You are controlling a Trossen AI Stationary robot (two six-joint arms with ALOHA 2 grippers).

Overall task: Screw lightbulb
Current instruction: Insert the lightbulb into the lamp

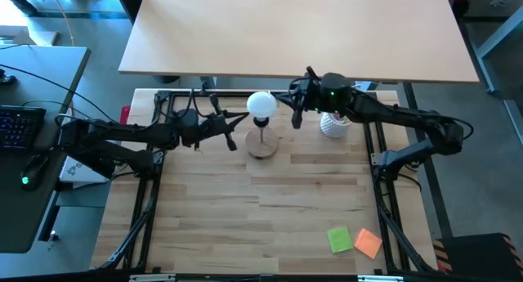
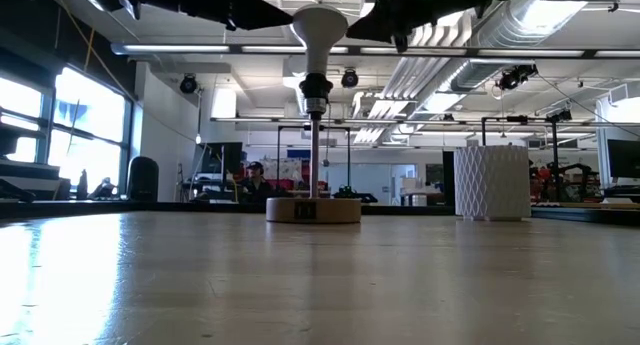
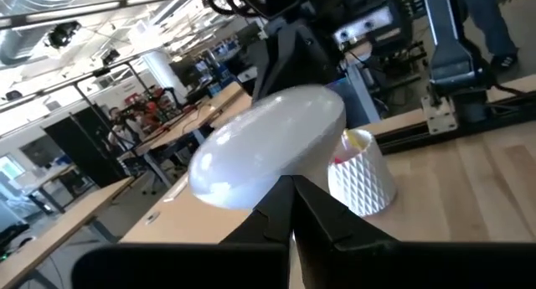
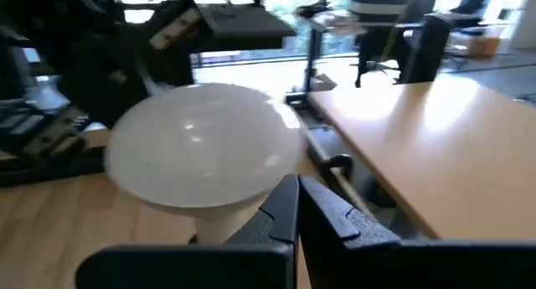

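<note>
**benchrat:** Two arms in the overhead shot, both parked near the upper middle of the frame. Where's the lightbulb [image 1: 261, 104] sitting?

**solderjoe:** It's upright on top of the lamp base [image 1: 261, 145], screw end down in the black socket [image 2: 314, 88] on the thin post. Low view has it at the top centre, globe head almost at the frame edge.

**benchrat:** And the claws?

**solderjoe:** Left claw [image 1: 231, 141] is just left of the bulb, fingers together, nothing in them. Right claw [image 1: 296, 118] is just right of it, also pinched together and empty. Both seem to touch the bulb.

**benchrat:** Anything else on the tabletop [image 1: 270, 208]?

**solderjoe:** White ribbed cup [image 1: 333, 125] right of the lamp, under the right arm. Green sticky note [image 1: 340, 239] and orange sticky note [image 1: 368, 243] at the lower right.
</note>
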